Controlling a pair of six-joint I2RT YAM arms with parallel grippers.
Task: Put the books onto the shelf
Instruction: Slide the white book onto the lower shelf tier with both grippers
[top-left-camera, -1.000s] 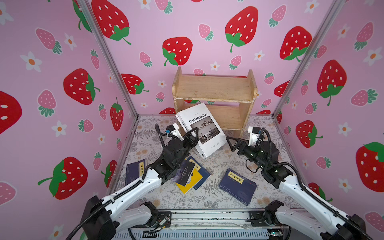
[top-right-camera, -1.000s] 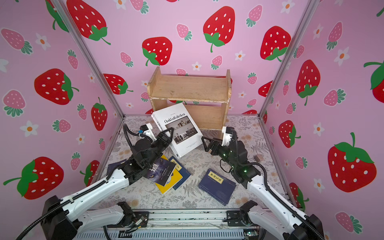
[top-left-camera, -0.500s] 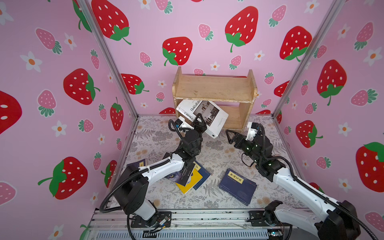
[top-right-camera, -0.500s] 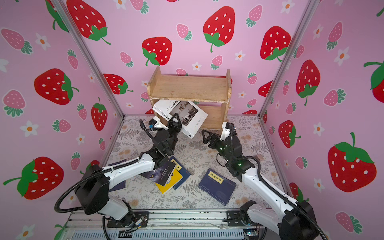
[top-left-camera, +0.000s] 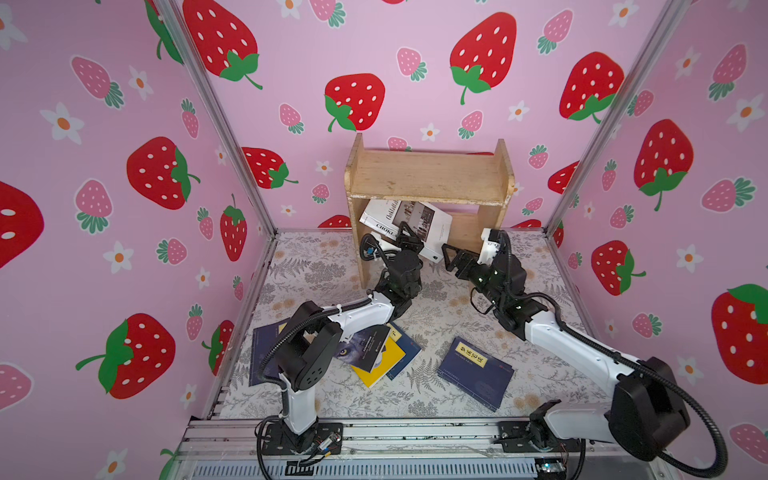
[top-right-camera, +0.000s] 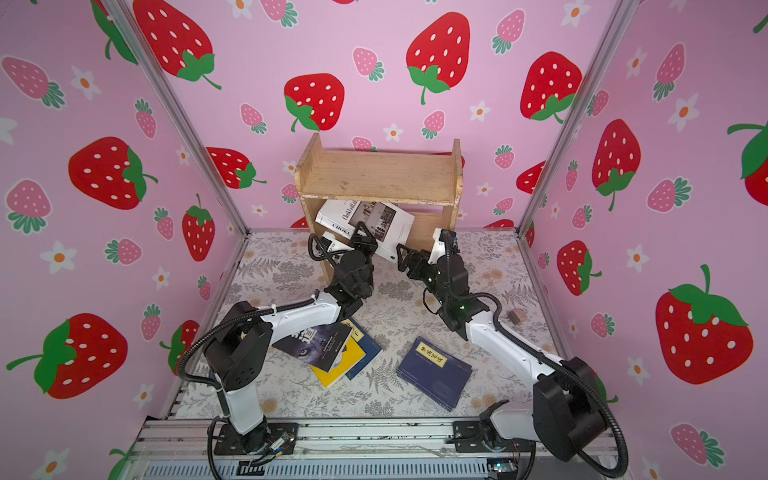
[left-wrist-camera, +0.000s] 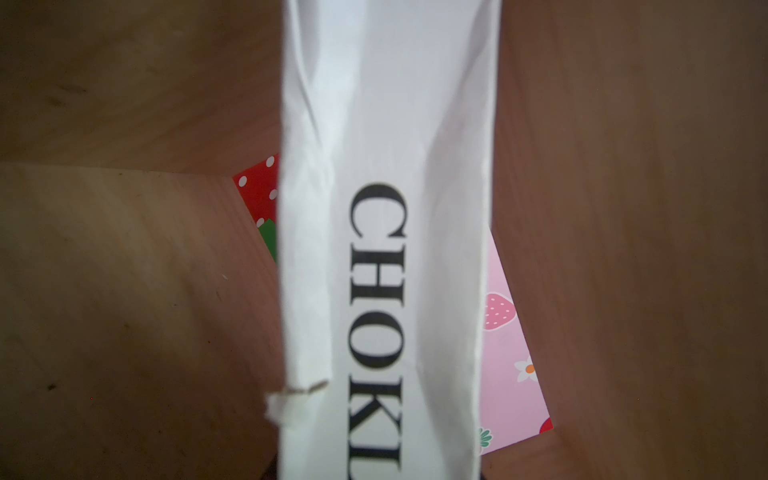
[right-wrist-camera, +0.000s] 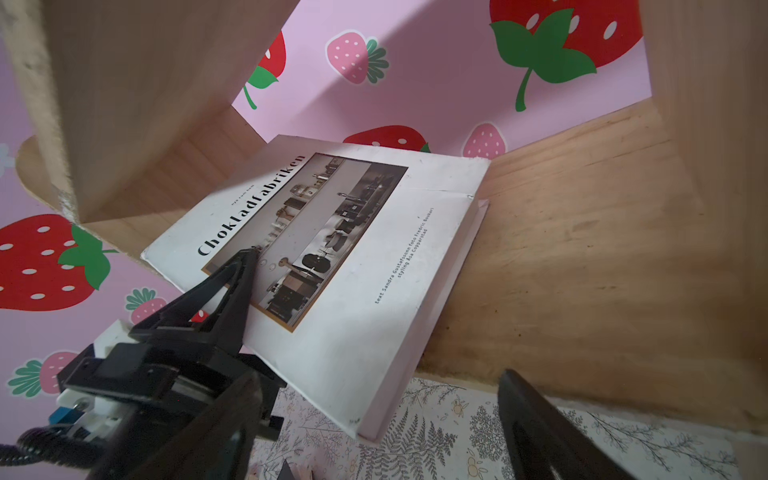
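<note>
Since a second ago the white Chokladfabriken book (top-left-camera: 430, 222) has gone from the open space in front of the shelf (top-left-camera: 428, 176) partly into the shelf's lower tier. It is tilted there, with one corner sticking out in front. The left gripper (top-left-camera: 406, 235) clamps it near the spine. The right gripper (top-left-camera: 451, 259), jaws wide apart and empty, hovers just beside that corner. A wolf-cover book (top-left-camera: 361, 347) and a navy book (top-left-camera: 473, 372) lie flat on the table (top-left-camera: 449, 307), well in front of the shelf.

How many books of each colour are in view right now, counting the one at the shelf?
white book: 1
wolf-cover book: 1
yellow book: 1
navy books: 3
Total: 6
</note>
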